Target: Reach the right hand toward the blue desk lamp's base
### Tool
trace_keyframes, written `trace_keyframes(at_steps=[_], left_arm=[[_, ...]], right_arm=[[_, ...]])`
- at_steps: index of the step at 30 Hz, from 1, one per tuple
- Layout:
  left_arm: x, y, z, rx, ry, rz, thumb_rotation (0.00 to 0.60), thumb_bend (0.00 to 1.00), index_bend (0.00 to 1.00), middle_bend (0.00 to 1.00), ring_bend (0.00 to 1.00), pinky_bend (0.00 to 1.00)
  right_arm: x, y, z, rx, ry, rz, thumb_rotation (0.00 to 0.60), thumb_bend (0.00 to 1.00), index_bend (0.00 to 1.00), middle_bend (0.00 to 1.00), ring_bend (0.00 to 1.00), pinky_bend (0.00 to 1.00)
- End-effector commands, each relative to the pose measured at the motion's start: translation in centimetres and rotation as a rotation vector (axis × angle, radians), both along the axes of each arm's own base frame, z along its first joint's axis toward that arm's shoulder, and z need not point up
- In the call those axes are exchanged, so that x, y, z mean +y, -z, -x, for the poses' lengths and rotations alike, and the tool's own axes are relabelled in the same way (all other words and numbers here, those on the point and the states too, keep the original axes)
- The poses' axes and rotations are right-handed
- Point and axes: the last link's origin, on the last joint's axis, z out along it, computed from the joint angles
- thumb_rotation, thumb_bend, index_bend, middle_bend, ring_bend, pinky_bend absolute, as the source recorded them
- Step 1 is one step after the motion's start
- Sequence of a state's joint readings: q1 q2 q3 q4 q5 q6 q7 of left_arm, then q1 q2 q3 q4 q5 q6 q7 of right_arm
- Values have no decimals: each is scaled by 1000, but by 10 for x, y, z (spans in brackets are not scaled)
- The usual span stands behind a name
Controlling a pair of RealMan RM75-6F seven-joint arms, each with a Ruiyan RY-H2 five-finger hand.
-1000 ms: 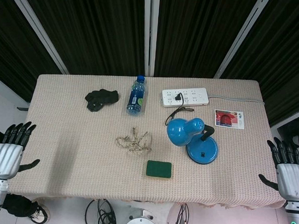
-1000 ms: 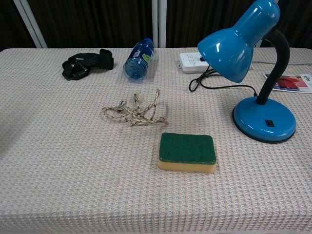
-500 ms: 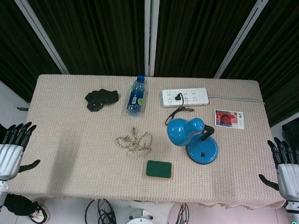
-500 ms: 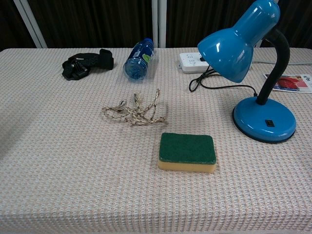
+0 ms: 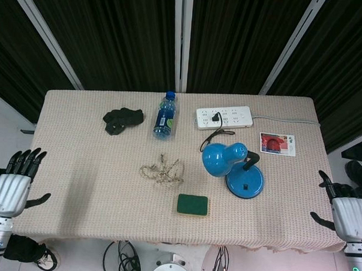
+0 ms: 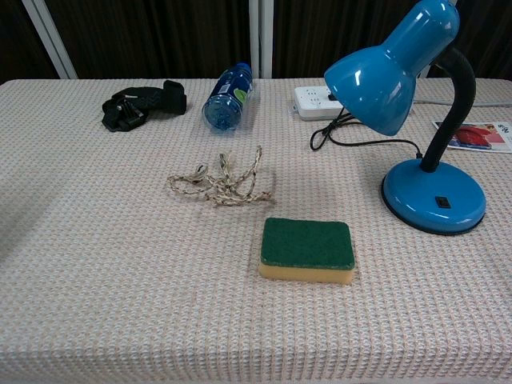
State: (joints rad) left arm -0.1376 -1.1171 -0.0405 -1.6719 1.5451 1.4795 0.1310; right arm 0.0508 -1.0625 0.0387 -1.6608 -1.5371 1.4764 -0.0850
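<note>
The blue desk lamp stands on the right half of the table, its round base (image 5: 245, 183) (image 6: 434, 196) flat on the cloth and its shade (image 5: 218, 159) (image 6: 384, 72) bent down to the left. My right hand (image 5: 345, 208) hangs off the table's right edge, fingers partly curled and empty, well to the right of the base. At the table's left edge my left hand (image 5: 15, 183) is open and holds nothing. Neither hand shows in the chest view.
A green and yellow sponge (image 6: 307, 250) lies front centre, a tangle of rope (image 6: 219, 182) behind it. A blue bottle (image 6: 228, 97) and black strap (image 6: 141, 104) lie at the back. The lamp's cord runs to a white power strip (image 5: 224, 117); a card (image 5: 277, 144) lies beside it.
My right hand has shifted slightly down and left at the table edge. The left hand has barely moved. Objects on the table are unchanged.
</note>
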Motion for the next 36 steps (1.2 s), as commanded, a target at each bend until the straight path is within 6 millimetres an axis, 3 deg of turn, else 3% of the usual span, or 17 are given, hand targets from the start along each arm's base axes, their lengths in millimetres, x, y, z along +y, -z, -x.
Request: trace_keyframes(at_steps=[1,4,7,10,12,17,21,28,36], left_arm=[[0,2,1,0,-5,8,600,51,7,12,0,0],[0,5,3,-1,-11,15,600,50,7,11,0,0],[0,5,4,-3,-13,15,600,50,7,12,0,0],[-1,5,5,-9,-13,13,600,51,7,12,0,0],[-1,6,5,-10,-14,15,600,51,7,12,0,0],[-4,5,9,-9,-23,13,600,51,7,12,0,0],[-6,1,10,-10,-28,3,600,51,7,12,0,0],[-6,1,10,-14,-33,15,600,51,7,11,0,0],[-5,-2,8,-12,-26,5,600,51,7,12,0,0]], right_arm=[[-1,8,0,16,10,-32,600,90,0,986,933,890],[-3,17,0,18,9,-73,600,191,0,1000,952,902],[-6,32,-4,30,-5,-133,600,375,0,1000,955,902],[-11,54,-8,42,-17,-222,600,545,0,1000,955,902],[-16,70,-10,49,-20,-274,600,591,0,1000,955,902],[-26,104,-19,56,-36,-399,600,583,0,1000,955,902],[-29,120,-27,50,-54,-475,600,574,0,1000,955,902],[-43,134,-27,59,-34,-509,600,517,0,1000,955,902],[-45,137,-26,64,-14,-510,600,516,0,1000,954,902]])
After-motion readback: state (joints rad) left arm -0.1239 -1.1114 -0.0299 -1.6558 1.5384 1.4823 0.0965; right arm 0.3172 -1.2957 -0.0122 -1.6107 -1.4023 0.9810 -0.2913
